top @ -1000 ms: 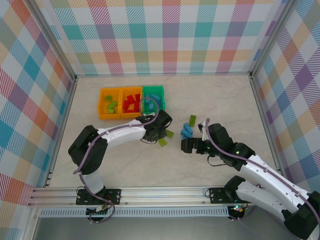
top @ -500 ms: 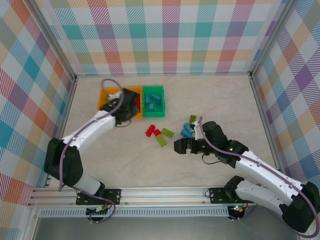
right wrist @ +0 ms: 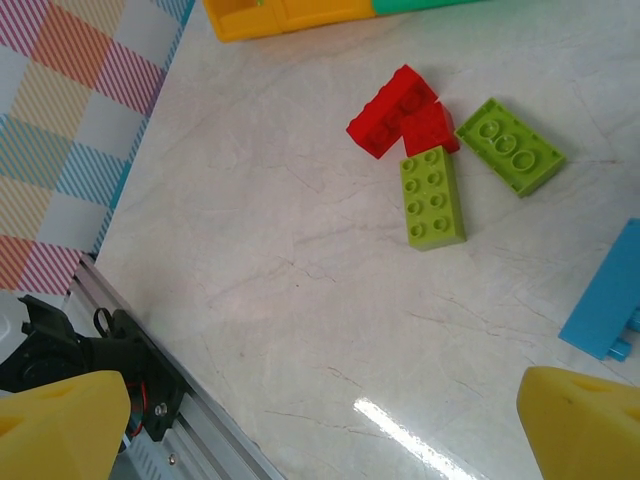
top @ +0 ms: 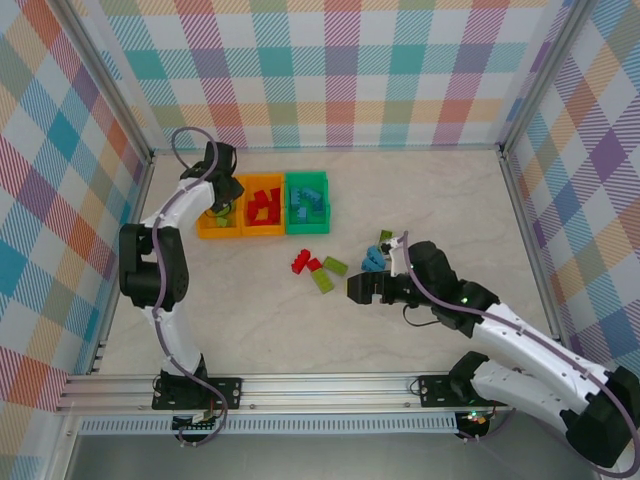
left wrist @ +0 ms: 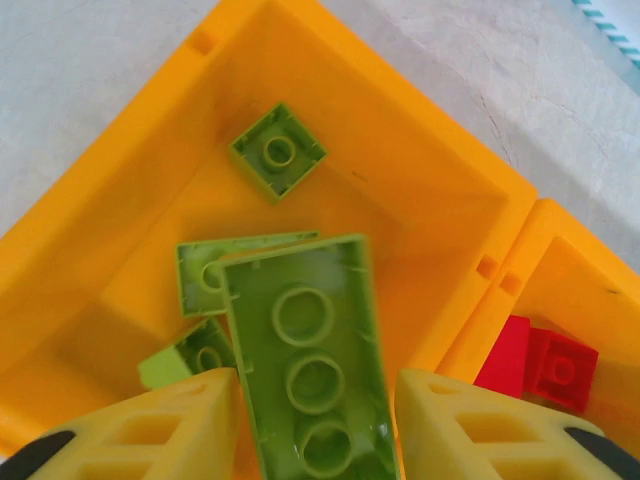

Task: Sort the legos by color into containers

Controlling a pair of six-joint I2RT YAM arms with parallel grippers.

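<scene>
Seen from the overhead camera, my left arm reaches far left. My left tool (top: 222, 203) hangs over the left orange bin (top: 218, 235), first in a row with the middle orange bin (top: 263, 233) and the green bin (top: 307, 230). Loose on the bench (top: 430, 190) lie two red bricks (top: 300, 263), a farther lime brick (top: 335, 265), a nearer lime brick (top: 323, 281) and a blue cluster (top: 374, 260). My right tool (top: 355, 290) hovers just right of them, pointing left.

From my left wrist camera, a long lime brick (left wrist: 310, 370) sits between the tool's yellow fingers (left wrist: 170, 430). Its hollow underside faces the camera, and its long axis runs straight away from me over the left orange bin. The fingers stand partly apart, close on both its sides. I cannot tell whether they grip it or merely flank it. Beneath lie a square lime brick (left wrist: 278, 150) and two more lime pieces.

From my right wrist camera, the right tool is released, spread fully wide, grasping nothing above bare bench. Ahead, the red bricks touch each other. The nearer lime brick touches one of them, its long axis running up the picture. The farther lime brick lies on a slant.
</scene>
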